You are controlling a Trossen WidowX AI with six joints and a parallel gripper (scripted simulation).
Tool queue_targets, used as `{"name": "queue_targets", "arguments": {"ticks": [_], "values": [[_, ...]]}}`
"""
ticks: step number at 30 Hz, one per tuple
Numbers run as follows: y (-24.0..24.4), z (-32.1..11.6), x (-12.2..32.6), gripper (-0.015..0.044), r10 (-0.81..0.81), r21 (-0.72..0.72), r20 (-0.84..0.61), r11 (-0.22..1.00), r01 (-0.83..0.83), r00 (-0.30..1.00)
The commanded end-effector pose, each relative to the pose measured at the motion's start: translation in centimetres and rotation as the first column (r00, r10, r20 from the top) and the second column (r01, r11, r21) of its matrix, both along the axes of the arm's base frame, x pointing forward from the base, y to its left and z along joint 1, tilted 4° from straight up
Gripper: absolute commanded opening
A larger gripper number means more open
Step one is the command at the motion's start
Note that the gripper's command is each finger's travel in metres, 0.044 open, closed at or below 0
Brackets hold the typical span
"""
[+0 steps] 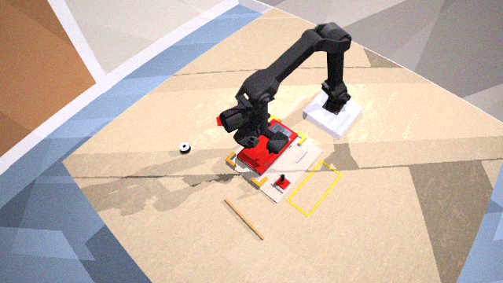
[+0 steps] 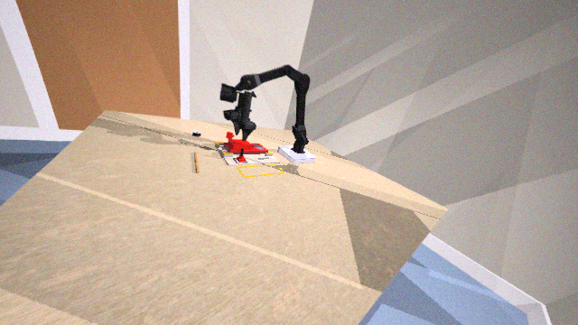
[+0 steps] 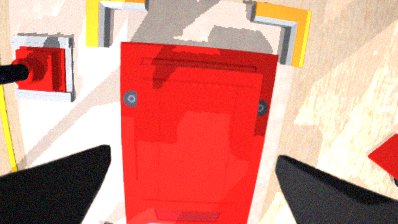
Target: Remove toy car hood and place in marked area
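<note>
The toy car's red body [image 1: 292, 135] [image 2: 260, 148] [image 3: 125, 60] lies on the pale board. The hood, a flat red panel [image 1: 251, 158] [image 3: 200, 150], lies on the car; its exact edges are hard to tell from the body. My gripper [image 1: 262, 147] [image 2: 241, 131] [image 3: 195, 158] is open and empty, above the car. In the wrist view its fingers stand either side of the red panel, with a gap on each side. The marked area, a yellow outline [image 1: 324, 195] [image 2: 265, 174] [image 3: 7, 125], is on the table beside the board, with nothing in it.
Orange and yellow corner brackets [image 1: 259, 182] [image 3: 302, 40] stand around the car. A red block with a black peg [image 1: 282, 183] [image 2: 241, 159] [image 3: 45, 70] sits between car and outline. Another red piece [image 1: 219, 121] [image 3: 387, 155] is beyond the car. A wooden stick [image 1: 244, 219] lies nearby.
</note>
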State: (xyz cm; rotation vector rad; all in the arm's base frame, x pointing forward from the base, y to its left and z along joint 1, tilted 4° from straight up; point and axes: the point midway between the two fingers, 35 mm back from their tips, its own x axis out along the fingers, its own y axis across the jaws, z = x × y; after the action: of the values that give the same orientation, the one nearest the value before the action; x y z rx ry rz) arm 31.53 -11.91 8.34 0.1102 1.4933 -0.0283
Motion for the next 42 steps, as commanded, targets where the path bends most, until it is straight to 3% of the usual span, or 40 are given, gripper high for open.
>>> {"name": "queue_targets", "arguments": {"ticks": [1, 42], "values": [[0.0, -0.5, -0.1, 0.0440, 0.001, -0.002, -0.006, 1.000, -0.001, 1.000], [0.1, -2.7, 0.0, 0.0440, 0.001, -0.002, -0.006, 1.000, -0.001, 1.000]]}}
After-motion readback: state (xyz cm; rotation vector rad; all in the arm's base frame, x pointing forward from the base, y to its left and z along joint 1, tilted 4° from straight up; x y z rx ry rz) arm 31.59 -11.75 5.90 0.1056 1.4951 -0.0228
